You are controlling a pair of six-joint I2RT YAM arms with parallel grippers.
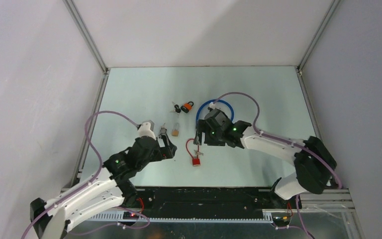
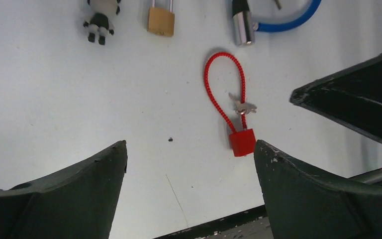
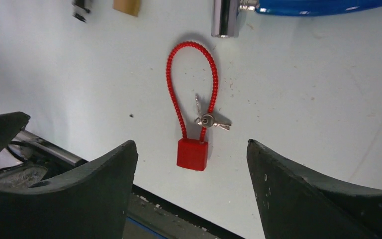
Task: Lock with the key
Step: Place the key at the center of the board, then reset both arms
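A red padlock [image 1: 196, 162] with a red cable loop lies flat on the pale table, its shackle ends seated in the body. Small silver keys [image 1: 199, 154] on a ring hang on the loop. In the left wrist view the lock body [image 2: 241, 142] lies just inside my right-hand finger and the keys [image 2: 242, 106] sit above it. My left gripper [image 2: 190, 147] is open and holds nothing. My right gripper [image 3: 191, 144] hovers open over the lock body [image 3: 193, 154] and keys [image 3: 209, 119], touching neither. From above, the left gripper [image 1: 166, 144] is left of the lock and the right gripper [image 1: 199, 138] just behind it.
A brass padlock [image 1: 175, 132], an orange padlock with black keys [image 1: 188, 106] and a blue cable lock [image 1: 214, 107] with a silver barrel [image 3: 225, 17] lie further back. The table's black front edge [image 2: 219, 224] runs close below the red lock. Grey walls enclose the table.
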